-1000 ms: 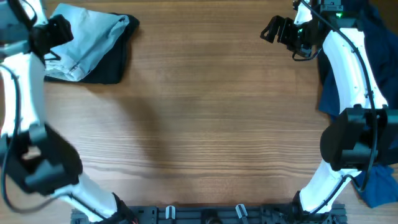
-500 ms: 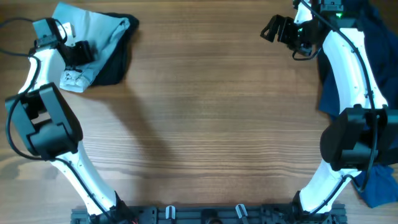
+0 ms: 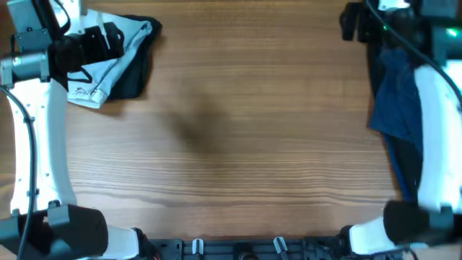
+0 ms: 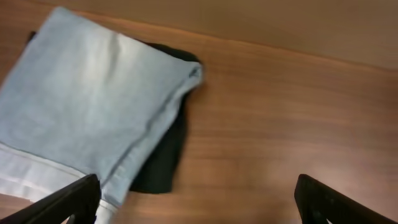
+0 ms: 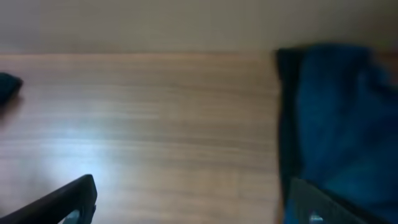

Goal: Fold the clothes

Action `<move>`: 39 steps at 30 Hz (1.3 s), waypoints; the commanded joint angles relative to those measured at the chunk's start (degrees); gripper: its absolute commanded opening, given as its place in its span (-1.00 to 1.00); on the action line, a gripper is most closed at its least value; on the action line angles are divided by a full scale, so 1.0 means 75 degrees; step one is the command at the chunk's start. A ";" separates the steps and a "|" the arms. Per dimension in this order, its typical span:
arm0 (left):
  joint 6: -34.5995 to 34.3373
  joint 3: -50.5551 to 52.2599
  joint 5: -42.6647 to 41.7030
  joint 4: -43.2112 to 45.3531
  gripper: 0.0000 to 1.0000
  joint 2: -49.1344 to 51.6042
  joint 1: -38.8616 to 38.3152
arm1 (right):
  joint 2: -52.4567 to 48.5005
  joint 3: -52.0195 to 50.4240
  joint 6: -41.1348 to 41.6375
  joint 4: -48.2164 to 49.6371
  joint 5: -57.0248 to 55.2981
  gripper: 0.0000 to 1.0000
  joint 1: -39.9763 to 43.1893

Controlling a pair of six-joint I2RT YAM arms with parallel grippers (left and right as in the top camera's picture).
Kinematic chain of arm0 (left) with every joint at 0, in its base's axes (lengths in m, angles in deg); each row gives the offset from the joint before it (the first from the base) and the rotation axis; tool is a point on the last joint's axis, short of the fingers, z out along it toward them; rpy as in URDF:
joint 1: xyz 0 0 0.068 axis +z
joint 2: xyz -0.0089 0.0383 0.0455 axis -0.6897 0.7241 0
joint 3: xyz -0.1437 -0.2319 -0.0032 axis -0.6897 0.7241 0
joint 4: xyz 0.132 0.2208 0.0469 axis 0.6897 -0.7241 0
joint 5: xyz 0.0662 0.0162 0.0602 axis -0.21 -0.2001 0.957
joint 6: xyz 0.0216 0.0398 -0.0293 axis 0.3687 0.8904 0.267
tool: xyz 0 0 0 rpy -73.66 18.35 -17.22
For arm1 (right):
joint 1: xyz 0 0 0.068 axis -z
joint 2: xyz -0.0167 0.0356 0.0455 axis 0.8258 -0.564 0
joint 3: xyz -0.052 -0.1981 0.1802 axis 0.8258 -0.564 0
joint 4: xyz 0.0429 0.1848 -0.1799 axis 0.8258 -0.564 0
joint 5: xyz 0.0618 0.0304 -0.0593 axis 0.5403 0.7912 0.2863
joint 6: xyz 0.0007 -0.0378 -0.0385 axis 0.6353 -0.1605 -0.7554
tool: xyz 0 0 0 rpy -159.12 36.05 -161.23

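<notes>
The folded light-blue denim shorts (image 3: pixel 108 68) lie at the far left of the table on top of a black garment (image 3: pixel 133 76). In the left wrist view the shorts (image 4: pixel 87 99) fill the left side, with the black garment (image 4: pixel 163 162) showing under their right edge. My left gripper (image 3: pixel 101 42) is open and empty, hovering over the shorts (image 4: pixel 196 202). My right gripper (image 3: pixel 354 22) is open and empty at the far right, beside a dark navy garment (image 3: pixel 397 101). In the right wrist view the gripper (image 5: pixel 193 202) hangs over bare wood with the navy cloth (image 5: pixel 339 118) at right.
The wooden table (image 3: pixel 245 137) spreads between the two piles. The navy pile runs down the right edge toward the front. The arm mounts stand at the front edge (image 3: pixel 238 249).
My left arm has swung back and its gripper now sits over the top of the shorts. My right gripper has moved farther back and right, toward the navy pile. The shorts have shifted slightly.
</notes>
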 commanded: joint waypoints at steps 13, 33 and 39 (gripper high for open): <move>-0.0020 0.0015 -0.0143 -0.0082 0.99 -0.0175 -0.0143 | 0.1023 0.0149 -0.0414 -0.0720 -0.0312 1.00 -0.0015; -0.0020 0.0015 -0.0143 -0.0082 1.00 -0.0175 -0.0143 | 0.9696 -1.1462 -0.0248 0.7595 0.0807 0.99 -0.0070; -0.0020 0.0015 -0.0143 -0.0082 0.99 -0.0175 -0.0143 | 1.1844 -1.4096 0.0268 0.8635 0.0822 1.00 -0.0070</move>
